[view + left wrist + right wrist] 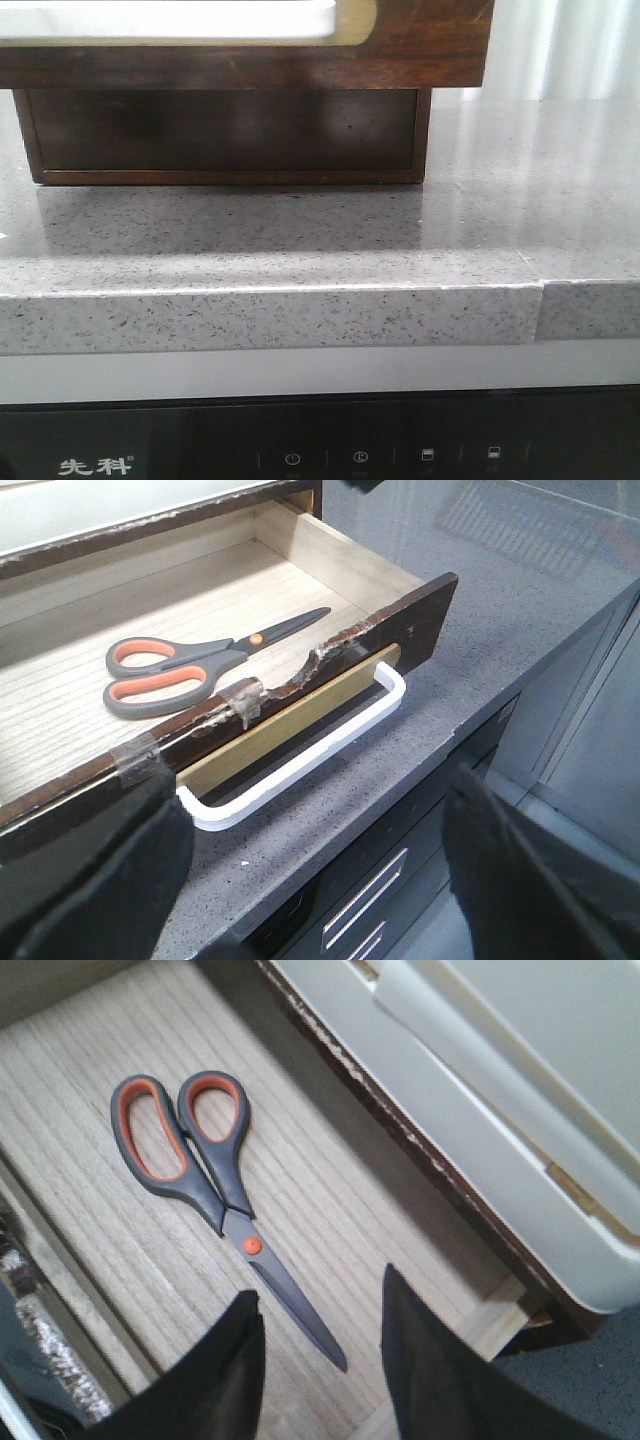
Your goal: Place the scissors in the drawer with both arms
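Since the small grey-handled, orange-lined scissors (205, 1185) already lie flat on the pale floor of the pulled-out dark brown wooden drawer (330, 665), blades toward the empty, spread right hand (318, 1360), the open left hand (310, 865), seemingly nearer its white handle (300, 755) over the grey speckled worktop (480, 650), suits closing it.

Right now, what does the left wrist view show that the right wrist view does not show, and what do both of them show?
Only the left wrist view shows the whole white handle on the drawer front.

Both wrist views show the white panel that lies along one side of the open drawer.

Both views show the scissors lying closed and flat on the pale wood floor inside the drawer. In each view the gripper (left gripper, right gripper) is open and holds nothing.
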